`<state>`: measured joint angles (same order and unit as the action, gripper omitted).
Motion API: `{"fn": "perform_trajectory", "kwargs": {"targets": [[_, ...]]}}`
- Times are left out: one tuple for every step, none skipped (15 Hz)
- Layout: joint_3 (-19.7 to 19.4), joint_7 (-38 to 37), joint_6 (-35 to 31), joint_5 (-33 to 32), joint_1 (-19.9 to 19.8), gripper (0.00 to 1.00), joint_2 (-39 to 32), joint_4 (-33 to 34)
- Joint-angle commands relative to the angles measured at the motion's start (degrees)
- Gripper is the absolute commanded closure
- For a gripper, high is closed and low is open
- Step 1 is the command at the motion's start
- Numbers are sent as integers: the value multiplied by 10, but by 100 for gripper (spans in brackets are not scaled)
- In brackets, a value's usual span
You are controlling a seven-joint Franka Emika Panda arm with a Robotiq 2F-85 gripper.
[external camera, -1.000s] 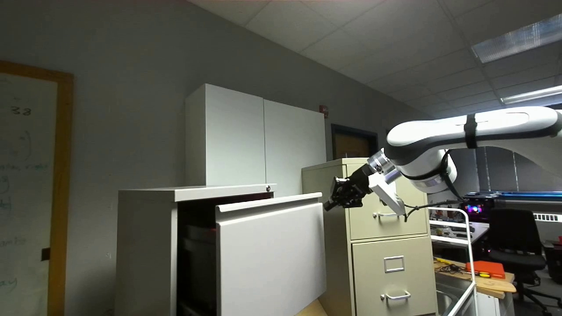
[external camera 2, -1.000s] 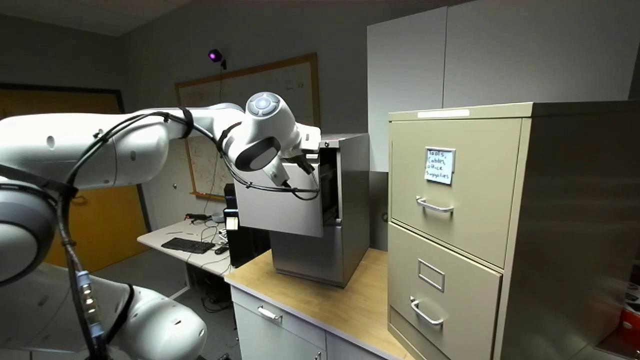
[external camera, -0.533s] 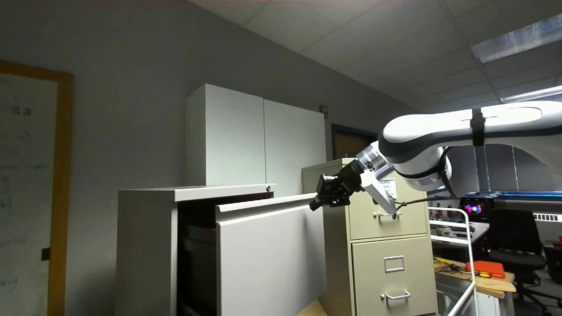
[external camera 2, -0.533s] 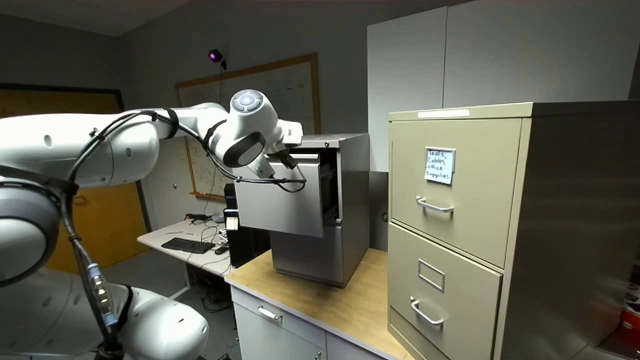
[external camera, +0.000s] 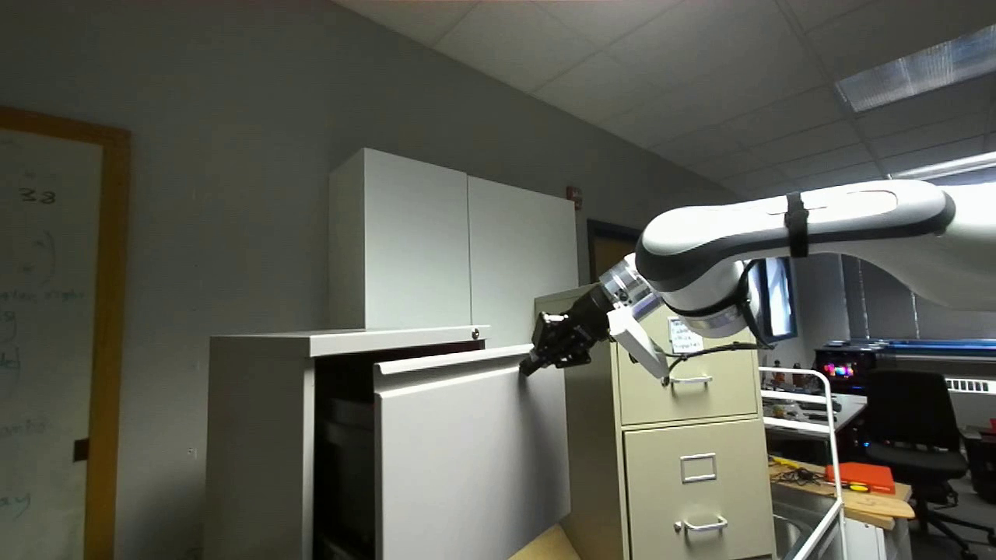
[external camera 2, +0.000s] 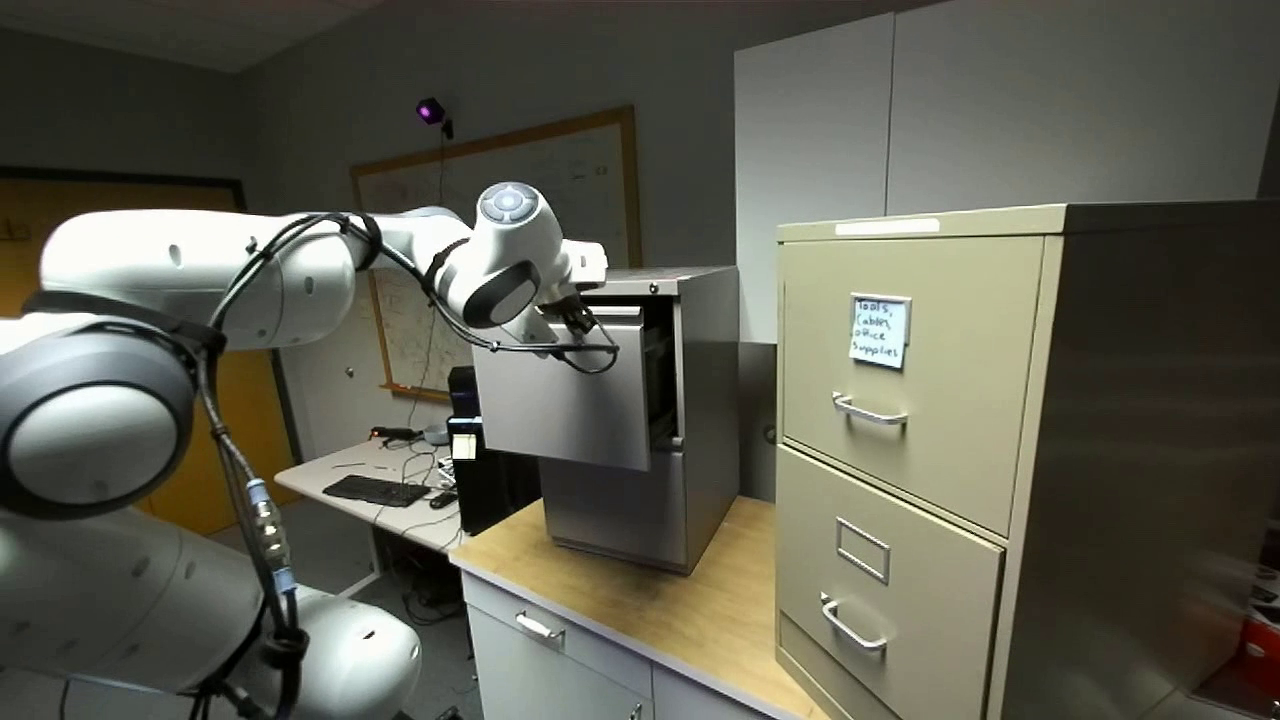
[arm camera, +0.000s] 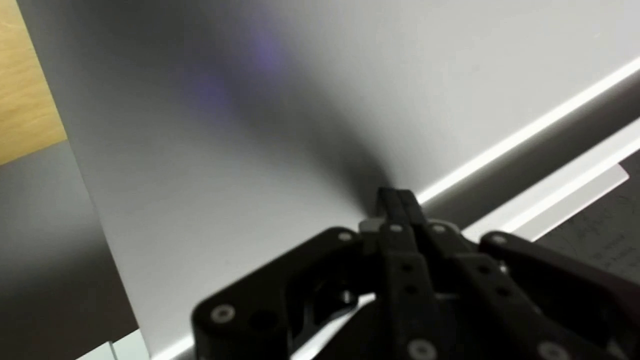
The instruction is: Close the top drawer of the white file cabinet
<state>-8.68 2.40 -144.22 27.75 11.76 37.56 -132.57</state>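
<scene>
At the far left of an exterior view is a whiteboard (external camera: 50,311) in a brown wooden frame. Right of it stands a white metal file cabinet (external camera: 257,443) with plain flat fronts, set on a light wooden countertop (external camera 2: 620,605). Its broad white top drawer (external camera: 467,459) juts out partway, the dark interior showing behind the panel. Farther back is a smooth white two-door cupboard (external camera: 416,241). Next comes the black two-fingered gripper (external camera: 525,367), tilted downward; in the wrist view its fingers (arm camera: 397,210) are together and hold nothing, the tips at the drawer front just below its upper lip, apparently touching. Right of that stands a beige metal file cabinet (external camera: 661,498) with silver handles. The white robot arm (external camera: 864,214), strapped with a black band, reaches in from the right; below it are a white tubular frame (external camera: 817,530), a flat red case (external camera: 862,476) and a black office chair (external camera: 906,420).
</scene>
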Motion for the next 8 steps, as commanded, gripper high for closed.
{"fn": "perform_trajectory", "kwargs": {"targets": [[0,26,-20,15,22,100,-62,76],[0,29,-22,16,25,100,-75,90],[-3,33,-23,18,26,100,-86,100],[-4,35,-22,21,26,100,-98,113],[-7,36,-20,24,25,100,-113,128],[-9,37,-18,27,24,100,-131,144],[-11,38,-16,32,23,100,-148,160],[-12,40,-12,36,21,100,-164,175]]}}
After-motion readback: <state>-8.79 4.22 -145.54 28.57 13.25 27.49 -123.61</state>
